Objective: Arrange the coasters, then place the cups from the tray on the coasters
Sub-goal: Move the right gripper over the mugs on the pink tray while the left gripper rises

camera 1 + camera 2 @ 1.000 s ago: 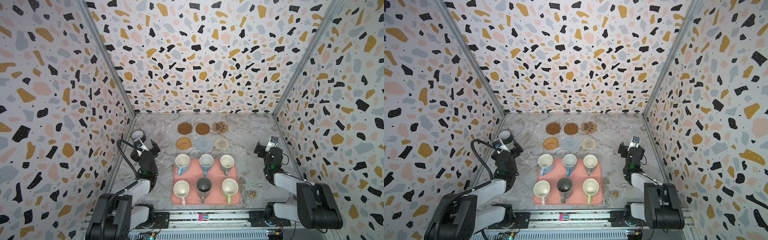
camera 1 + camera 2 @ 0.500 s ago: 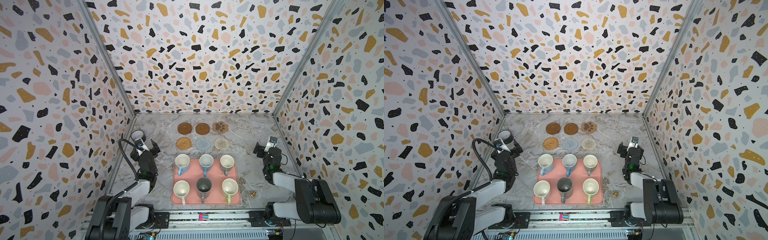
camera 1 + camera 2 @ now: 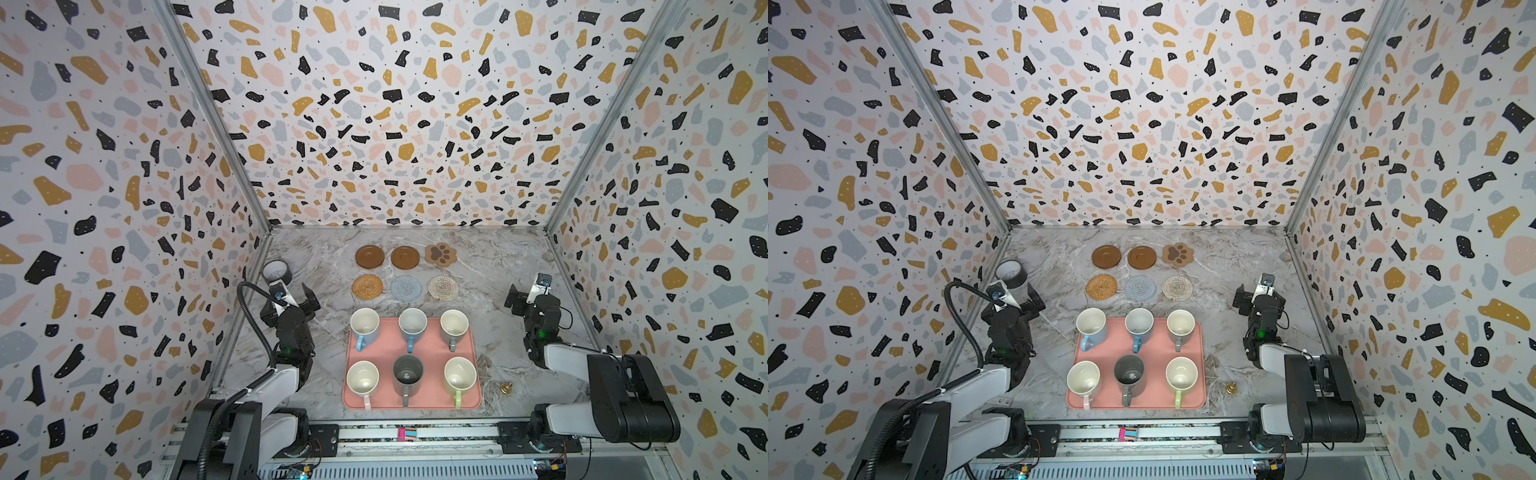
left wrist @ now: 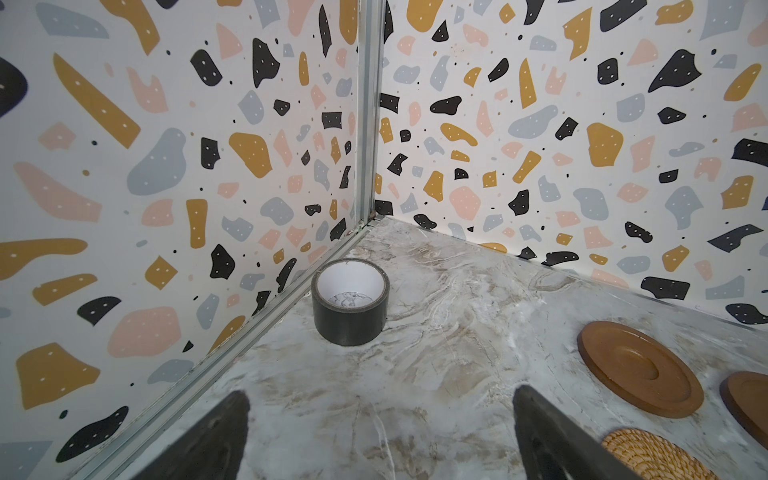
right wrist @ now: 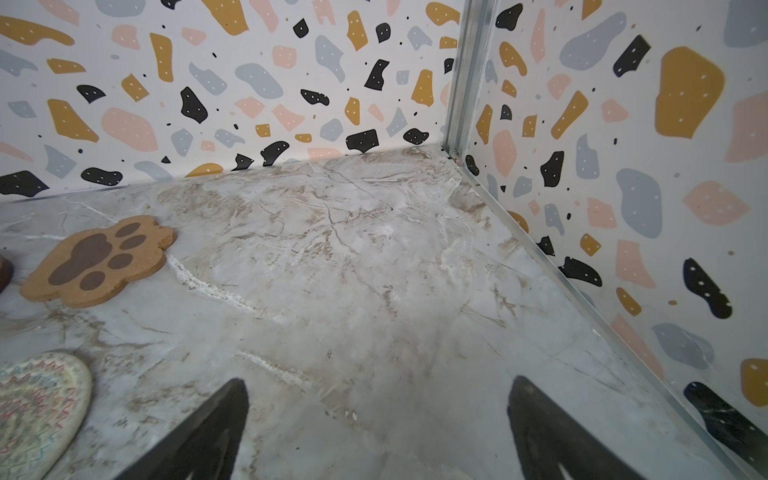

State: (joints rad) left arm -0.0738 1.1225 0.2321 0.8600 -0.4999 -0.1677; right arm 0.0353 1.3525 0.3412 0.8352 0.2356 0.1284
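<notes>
On the pink tray (image 3: 432, 357), six cups (image 3: 364, 326) sat; six coasters (image 3: 405, 287) lay arranged behind.
Left gripper (image 4: 380, 411) and right gripper (image 5: 378, 386) both stood wide apart, empty.

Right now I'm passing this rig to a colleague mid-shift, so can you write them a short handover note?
Left gripper: open, empty, facing the tape roll.
Right gripper: open, empty, over bare table.
Coasters: six in two rows of three on the table beyond the tray.
Cups: all six upright on the tray.
Done: coasters look arranged.
Left: move every cup onto a coaster.
</notes>
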